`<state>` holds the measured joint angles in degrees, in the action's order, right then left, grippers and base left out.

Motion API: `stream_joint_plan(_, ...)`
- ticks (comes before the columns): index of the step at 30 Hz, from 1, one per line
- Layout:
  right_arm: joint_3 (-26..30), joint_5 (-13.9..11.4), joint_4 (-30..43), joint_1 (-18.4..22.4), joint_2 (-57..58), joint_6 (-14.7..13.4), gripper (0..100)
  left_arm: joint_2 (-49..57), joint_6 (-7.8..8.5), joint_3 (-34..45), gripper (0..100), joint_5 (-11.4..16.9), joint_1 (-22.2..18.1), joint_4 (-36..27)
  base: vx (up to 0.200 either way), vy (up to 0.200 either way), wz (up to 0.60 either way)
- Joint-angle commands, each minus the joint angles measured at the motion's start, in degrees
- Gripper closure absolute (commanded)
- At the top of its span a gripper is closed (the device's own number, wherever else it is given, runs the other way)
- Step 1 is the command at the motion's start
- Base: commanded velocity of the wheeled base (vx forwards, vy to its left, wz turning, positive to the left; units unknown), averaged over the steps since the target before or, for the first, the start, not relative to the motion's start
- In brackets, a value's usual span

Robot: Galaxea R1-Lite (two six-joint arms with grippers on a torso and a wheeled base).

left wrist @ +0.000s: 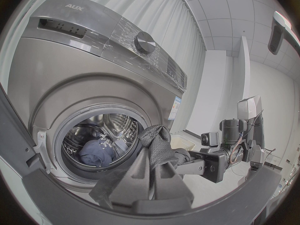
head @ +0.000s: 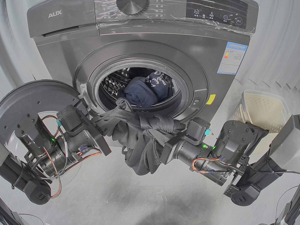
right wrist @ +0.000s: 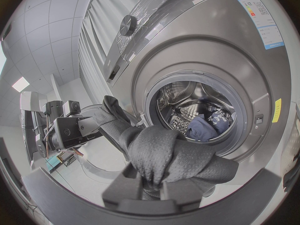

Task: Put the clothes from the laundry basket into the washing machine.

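Note:
A dark grey garment (head: 140,141) hangs stretched between my two grippers just in front of the washing machine's open porthole (head: 137,85). My left gripper (head: 107,121) is shut on one end of the garment (left wrist: 157,144); my right gripper (head: 162,138) is opening on the other end (right wrist: 168,157). The garment's middle sags toward the floor below the drum opening. Inside the drum lies a navy blue garment (head: 145,89) with white print, also seen in the left wrist view (left wrist: 93,152) and right wrist view (right wrist: 209,125).
The round machine door (head: 34,100) stands swung open at the left, behind my left arm. A cream laundry basket (head: 265,110) sits on the floor to the right of the machine. Grey floor lies below the hanging garment.

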<state>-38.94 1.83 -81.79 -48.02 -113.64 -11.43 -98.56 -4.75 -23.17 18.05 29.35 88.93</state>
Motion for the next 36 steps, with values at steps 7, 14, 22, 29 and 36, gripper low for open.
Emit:
stream_joint_plan(7, 3.7, 0.1, 0.9, 0.2, -1.2, 0.0, 0, 0.2, -0.52, -3.0, 100, -2.1, 0.0, -0.1, 0.0, 0.0, 0.0)
stream_joint_plan(14, 5.1, 0.1, 0.9, 0.7, -3.7, 0.8, 0, 0.4, -1.31, -5.3, 100, -4.3, 0.0, -0.1, 0.0, 0.0, 0.0)
stream_joint_plan(22, 4.8, 0.0, 0.6, 0.6, -5.0, 0.9, 0, 0.2, -1.31, -6.5, 100, -5.4, 0.0, -0.2, 0.0, 0.0, 0.0)
stream_joint_plan(29, 3.7, -0.1, 0.0, 0.7, -5.0, 0.9, 0, -0.1, -1.22, -6.0, 100, -5.6, 0.4, -0.1, 0.0, 0.0, 0.0)
stream_joint_plan(36, -0.4, -0.1, -0.1, 0.6, -4.9, 0.9, 0, -0.7, -1.05, -5.3, 100, -5.7, 1.1, -0.2, 0.0, 0.0, 0.0)
